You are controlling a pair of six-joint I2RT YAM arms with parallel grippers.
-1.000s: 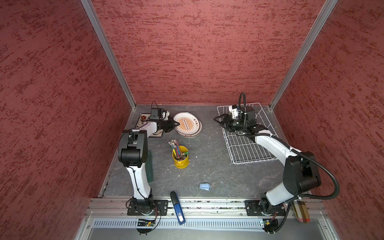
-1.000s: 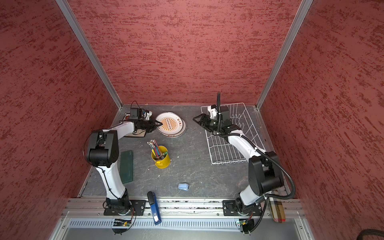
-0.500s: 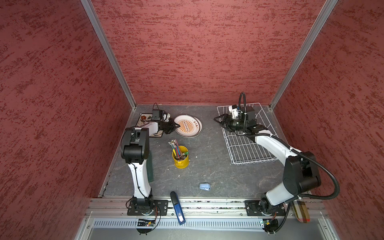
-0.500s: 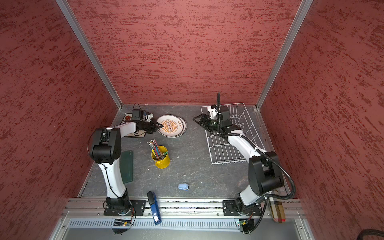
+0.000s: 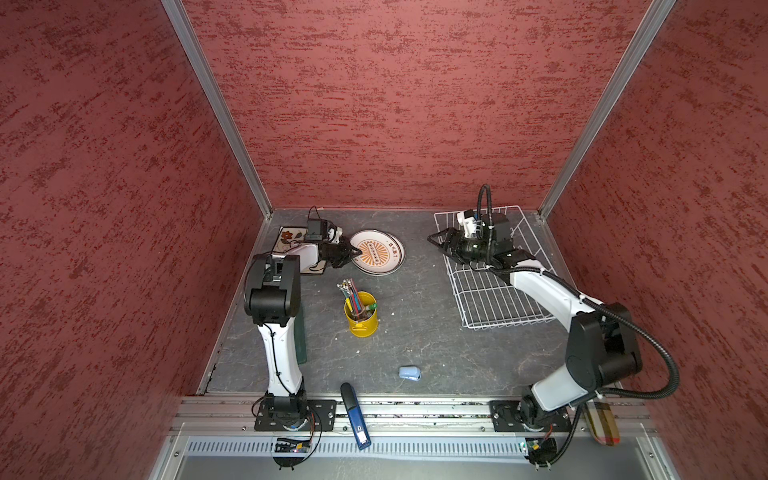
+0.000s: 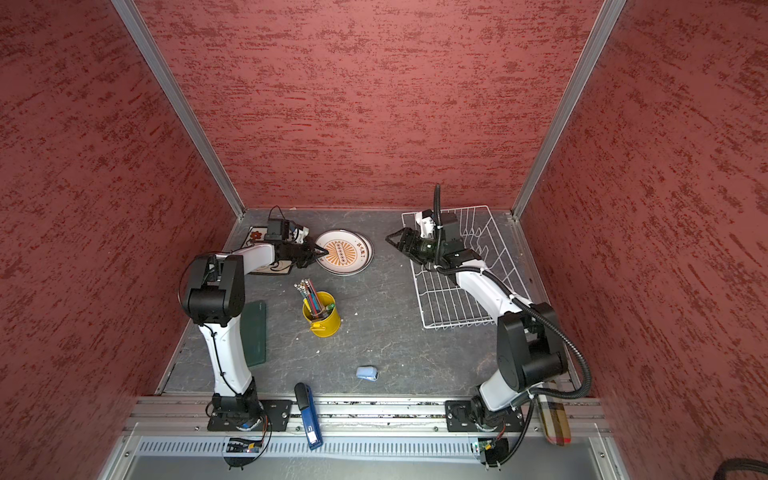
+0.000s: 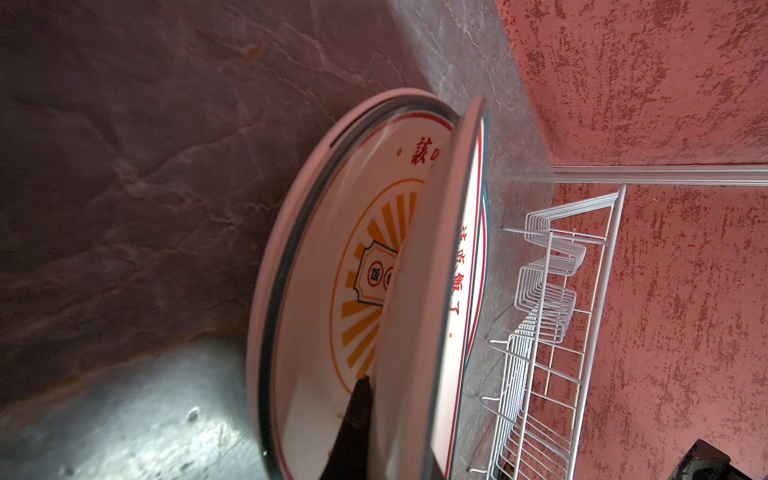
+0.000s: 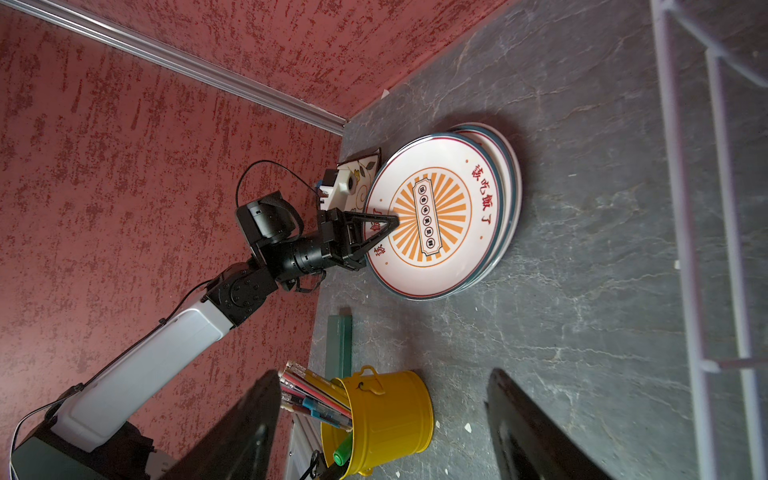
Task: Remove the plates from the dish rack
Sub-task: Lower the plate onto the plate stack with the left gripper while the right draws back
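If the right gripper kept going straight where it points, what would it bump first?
Most likely the stacked round plates, with nothing between them and the open right gripper. Its height is hard to judge, so it might pass just above them.

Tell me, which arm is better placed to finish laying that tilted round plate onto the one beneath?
Left. The left fingers are shut on the top plate, tilted above the lower plate; the right fingers hang open by the dish rack, away from both.
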